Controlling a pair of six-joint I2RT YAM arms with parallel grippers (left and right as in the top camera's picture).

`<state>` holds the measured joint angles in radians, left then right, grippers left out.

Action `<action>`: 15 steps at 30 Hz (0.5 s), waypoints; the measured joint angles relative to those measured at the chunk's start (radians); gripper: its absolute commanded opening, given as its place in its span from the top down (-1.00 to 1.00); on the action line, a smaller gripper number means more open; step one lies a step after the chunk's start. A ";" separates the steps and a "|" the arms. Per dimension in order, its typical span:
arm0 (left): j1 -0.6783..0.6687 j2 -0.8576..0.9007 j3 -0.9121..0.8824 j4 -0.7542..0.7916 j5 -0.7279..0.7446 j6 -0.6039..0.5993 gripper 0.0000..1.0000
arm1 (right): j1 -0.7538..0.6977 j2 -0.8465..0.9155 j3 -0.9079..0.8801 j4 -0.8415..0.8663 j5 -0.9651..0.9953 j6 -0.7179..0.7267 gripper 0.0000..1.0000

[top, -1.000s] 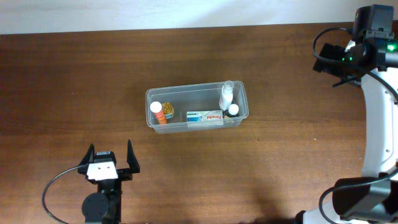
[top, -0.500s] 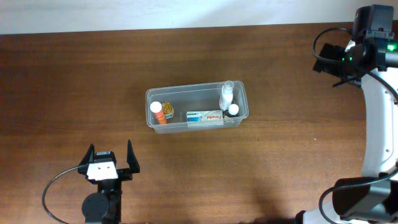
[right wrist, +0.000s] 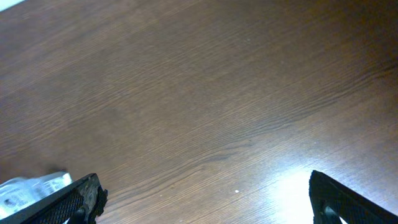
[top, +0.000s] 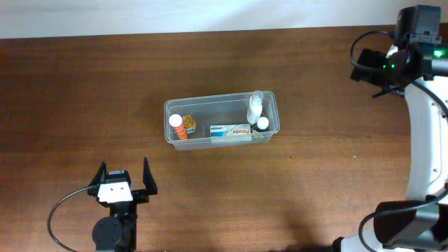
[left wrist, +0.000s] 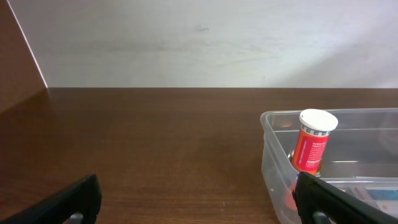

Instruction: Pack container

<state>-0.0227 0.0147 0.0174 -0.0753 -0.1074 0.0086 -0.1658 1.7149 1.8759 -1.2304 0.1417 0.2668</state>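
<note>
The clear plastic container [top: 175, 106] stands at the table's middle. It holds an orange bottle with a white cap [top: 179, 127], a white and teal box [top: 230, 131], a clear spray bottle [top: 255, 106] and a small dark bottle with a white cap [top: 262, 124]. In the left wrist view the container's left end [left wrist: 273, 155] and the orange bottle [left wrist: 313, 142] show at right. My left gripper [top: 124, 178] is open and empty near the front edge, short of the container. My right gripper [top: 364, 64] is open and empty at the far right, high above bare table [right wrist: 205, 124].
A white wall [left wrist: 199, 37] runs behind the table's far edge. The container's corner [right wrist: 31, 186] shows at the lower left of the right wrist view. The right arm's white links [top: 423, 140] run down the right side.
The right wrist has shifted very slightly. The left arm and the container's contents have not moved.
</note>
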 measured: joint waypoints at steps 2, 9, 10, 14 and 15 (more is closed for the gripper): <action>0.000 0.000 0.000 0.000 0.000 0.000 -0.99 | 0.023 -0.023 0.000 0.000 0.000 0.000 -0.97; 0.000 0.000 0.000 0.000 0.000 0.000 -0.99 | 0.092 -0.225 0.000 0.000 0.000 0.000 -0.97; 0.000 0.000 0.000 0.000 0.000 0.000 -0.99 | 0.097 -0.253 0.000 0.000 0.000 -0.001 -0.97; 0.000 0.000 0.000 0.000 0.000 0.000 -0.99 | 0.101 -0.383 0.000 0.000 0.000 -0.002 -0.97; 0.000 0.000 0.000 0.000 0.000 0.000 -0.99 | 0.101 -0.409 0.000 0.000 0.000 -0.002 -0.97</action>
<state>-0.0227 0.0147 0.0174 -0.0753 -0.1070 0.0086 -0.0643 1.3060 1.8759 -1.2308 0.1421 0.2653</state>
